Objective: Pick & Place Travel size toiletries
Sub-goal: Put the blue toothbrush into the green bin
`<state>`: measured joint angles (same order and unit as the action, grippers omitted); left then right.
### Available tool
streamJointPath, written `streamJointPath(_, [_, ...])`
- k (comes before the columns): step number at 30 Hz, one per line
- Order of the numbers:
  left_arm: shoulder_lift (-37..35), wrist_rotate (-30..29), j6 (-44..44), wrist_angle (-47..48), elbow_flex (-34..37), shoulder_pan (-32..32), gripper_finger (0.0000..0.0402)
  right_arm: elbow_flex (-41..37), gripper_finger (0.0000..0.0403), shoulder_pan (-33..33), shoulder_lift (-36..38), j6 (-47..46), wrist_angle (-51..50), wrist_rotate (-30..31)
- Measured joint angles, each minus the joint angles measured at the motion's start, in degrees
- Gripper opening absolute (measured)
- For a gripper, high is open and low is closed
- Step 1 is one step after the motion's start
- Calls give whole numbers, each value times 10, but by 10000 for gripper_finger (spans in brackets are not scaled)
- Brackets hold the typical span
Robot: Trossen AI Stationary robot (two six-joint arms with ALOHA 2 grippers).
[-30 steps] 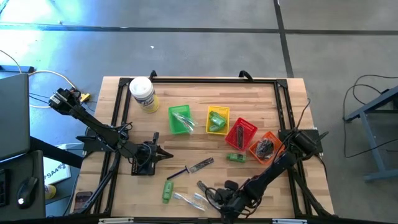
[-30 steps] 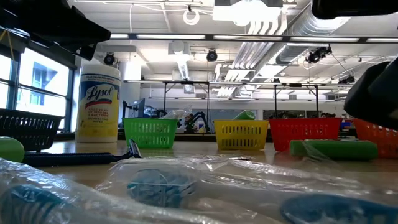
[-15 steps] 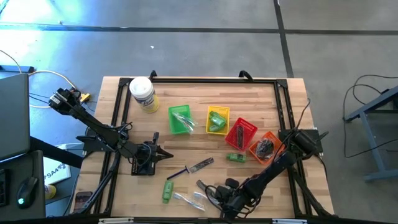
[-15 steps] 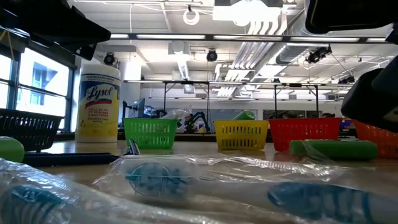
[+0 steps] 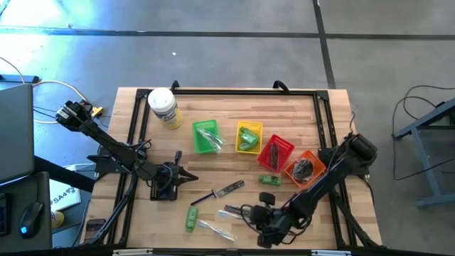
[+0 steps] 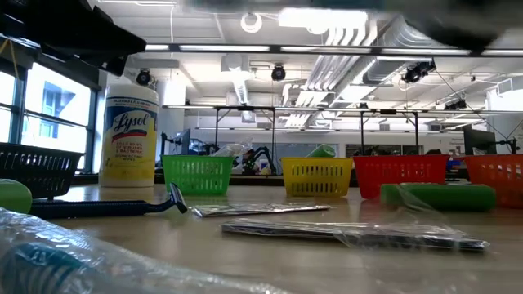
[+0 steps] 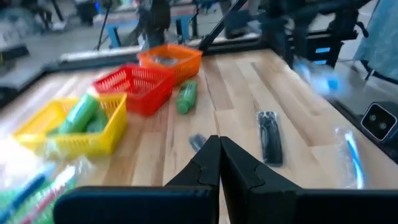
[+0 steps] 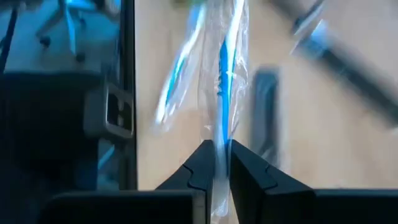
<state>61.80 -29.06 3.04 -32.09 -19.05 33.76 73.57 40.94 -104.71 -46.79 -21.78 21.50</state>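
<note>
Tabletop jar point(image 6: 129, 131) reads "Lysol".

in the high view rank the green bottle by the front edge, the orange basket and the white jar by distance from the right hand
1. Green bottle, left of the right hand, near the front edge.
2. Orange basket, right side, farther back.
3. White jar, far back-left corner.

The table holds 5 small mesh baskets: 1 green point(image 5: 205, 135), 1 yellow point(image 5: 249, 136), 1 red point(image 5: 276, 152), 1 orange point(image 5: 306, 167), 1 black. 1 white wipes jar point(image 5: 163, 107) stands near the back. 2 green bottles point(image 5: 191, 217) point(image 5: 269, 180) lie loose.
</note>
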Motion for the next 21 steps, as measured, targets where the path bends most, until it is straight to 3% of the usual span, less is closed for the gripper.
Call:
streamJointPath(6, [-2,31,-84,-59,0,36,0,1,17,-64,69,111,-16,26])
streamJointPath(12, [-2,30,-118,-85,-1,67,0,2,29,-177,110,170,1,13])
streamJointPath(21, [-2,32,-104,-80,-1,71,0,1,20,-384,112,173,-24,-250])
